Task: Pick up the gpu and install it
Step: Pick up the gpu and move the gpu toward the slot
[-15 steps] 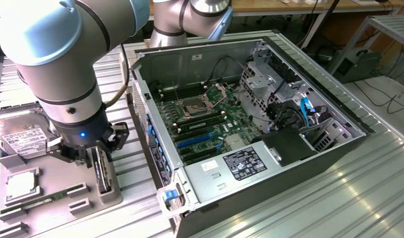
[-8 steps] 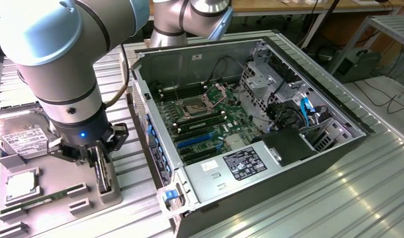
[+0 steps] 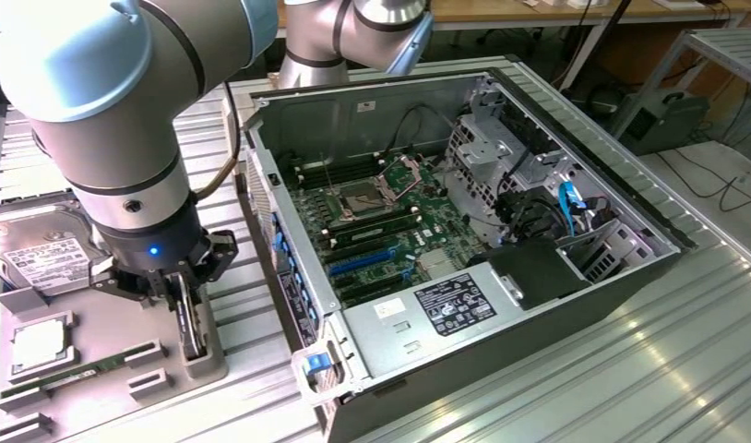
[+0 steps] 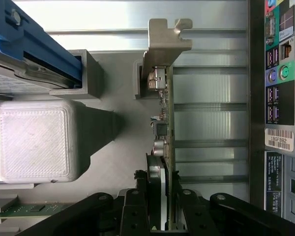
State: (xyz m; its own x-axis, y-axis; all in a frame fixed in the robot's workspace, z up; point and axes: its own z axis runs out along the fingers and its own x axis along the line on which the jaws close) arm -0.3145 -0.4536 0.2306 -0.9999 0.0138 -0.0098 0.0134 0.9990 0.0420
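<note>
"So, where has the gpu (image 4: 170, 113) got to?"

"Outside the machine. It stands on its long edge in the grey holder (image 3: 105, 318), on the exterior view's left, just beside the open computer case (image 3: 351, 115). Its silver bracket (image 4: 164, 46) is at the end farthest from the gripper."

"And the gripper?"

"Right down over the card. The arm (image 3: 117, 138) points straight down, and from the wrist view the gripper (image 4: 165, 189) sits astride the thin edge of the board, one side of it on each face."

"Has it clamped on?"

"Yes, it has. It is close in on both sides, and it is pressing the card, not merely beside it."

"What else is in that holder?"

"A hard drive (image 3: 37, 258) with a white label towards the back, and a green memory stick (image 3: 55, 378) standing on its long edge near the front, both well clear of the card."

"And the case?"

"It lies on its side on the ribbed metal table (image 3: 671, 369), panel off, with the motherboard (image 3: 394, 226) facing up."
</note>
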